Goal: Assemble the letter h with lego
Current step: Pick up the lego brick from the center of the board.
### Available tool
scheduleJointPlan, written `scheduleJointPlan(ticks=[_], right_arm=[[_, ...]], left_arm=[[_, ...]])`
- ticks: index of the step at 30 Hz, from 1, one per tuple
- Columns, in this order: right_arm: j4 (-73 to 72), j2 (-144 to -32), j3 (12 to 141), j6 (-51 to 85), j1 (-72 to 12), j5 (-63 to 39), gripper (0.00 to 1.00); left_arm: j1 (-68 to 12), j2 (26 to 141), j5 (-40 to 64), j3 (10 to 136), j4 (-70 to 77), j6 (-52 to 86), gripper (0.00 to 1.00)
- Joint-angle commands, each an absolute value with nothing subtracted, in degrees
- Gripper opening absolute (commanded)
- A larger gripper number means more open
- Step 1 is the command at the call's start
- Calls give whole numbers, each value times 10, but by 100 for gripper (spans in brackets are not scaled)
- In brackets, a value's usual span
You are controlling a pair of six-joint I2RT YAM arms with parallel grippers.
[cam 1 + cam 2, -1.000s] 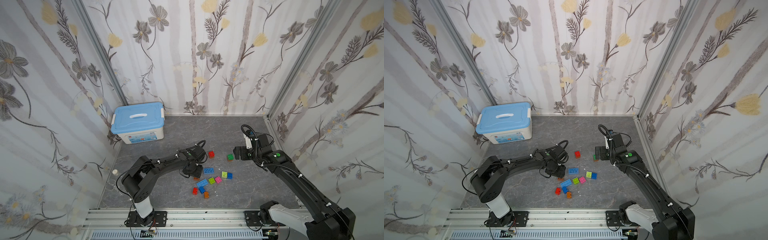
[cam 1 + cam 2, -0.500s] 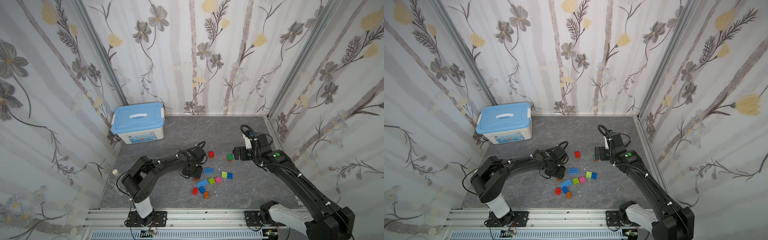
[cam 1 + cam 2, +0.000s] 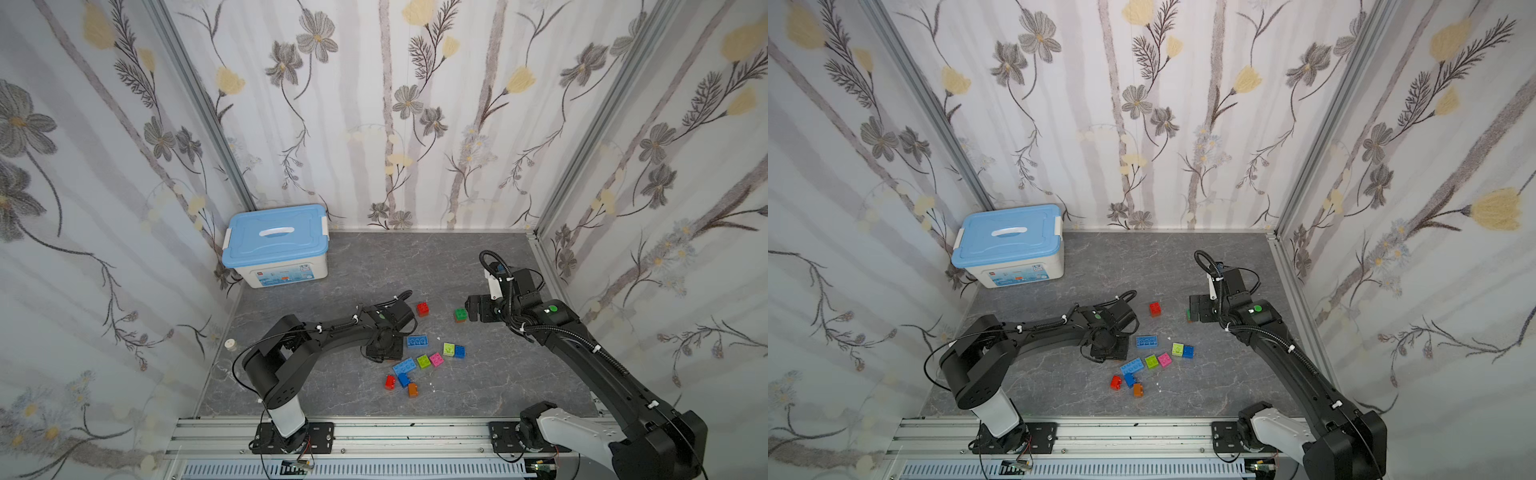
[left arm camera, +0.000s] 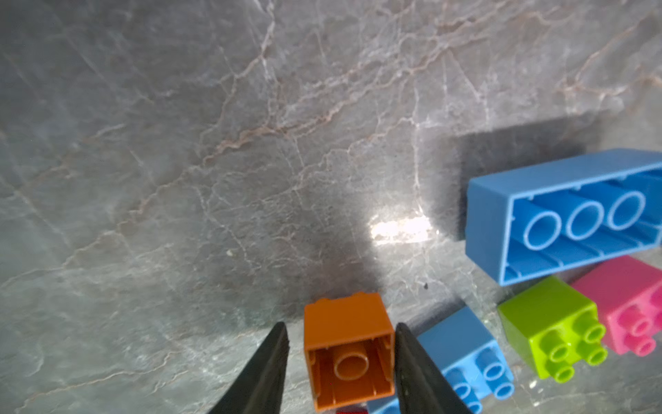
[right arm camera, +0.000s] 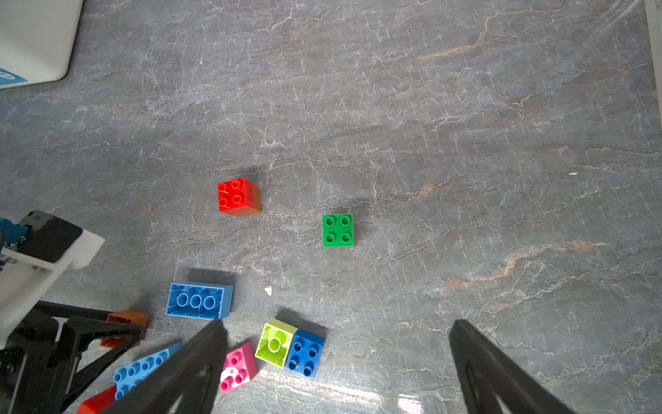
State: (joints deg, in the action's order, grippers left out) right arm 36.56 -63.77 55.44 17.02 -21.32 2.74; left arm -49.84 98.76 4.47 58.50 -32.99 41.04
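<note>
Lego bricks lie scattered on the grey floor. My left gripper [image 4: 340,324] is low over it, and an orange brick [image 4: 349,351] lies on its side between the fingers. One finger touches the brick; a narrow gap shows at the other. The right wrist view shows the same orange brick [image 5: 123,328]; both top views hide it under the left gripper [image 3: 384,353]. My right gripper [image 5: 340,322] hangs wide open and holds nothing. It is close beside a green brick [image 3: 460,314], which shows with a red brick [image 5: 238,197] in the right wrist view.
A long light-blue brick [image 3: 417,341], lime and blue bricks [image 3: 454,350], lime [image 3: 423,360], pink [image 3: 436,359], another long light-blue brick [image 3: 404,366], and red, blue and orange bricks [image 3: 412,389] lie mid-floor. A white box with a blue lid [image 3: 276,245] stands at back left.
The left gripper's jaws have narrowed around the orange brick. The right gripper has drifted slightly left toward the green brick and stays open.
</note>
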Motion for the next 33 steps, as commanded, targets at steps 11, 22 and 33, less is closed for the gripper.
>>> scheduleJointPlan(ticks=[11, 22, 33], right_arm=[[354, -628, 544, 166, -214, 12, 97], [-11, -499, 334, 24, -344, -207, 99], [-233, -479, 237, -57, -423, -244, 95]], left_arm=[[-501, 972, -4, 610, -359, 443, 26], [-444, 790, 247, 575, -260, 413, 28], [-415, 703, 461, 568, -167, 404, 29]])
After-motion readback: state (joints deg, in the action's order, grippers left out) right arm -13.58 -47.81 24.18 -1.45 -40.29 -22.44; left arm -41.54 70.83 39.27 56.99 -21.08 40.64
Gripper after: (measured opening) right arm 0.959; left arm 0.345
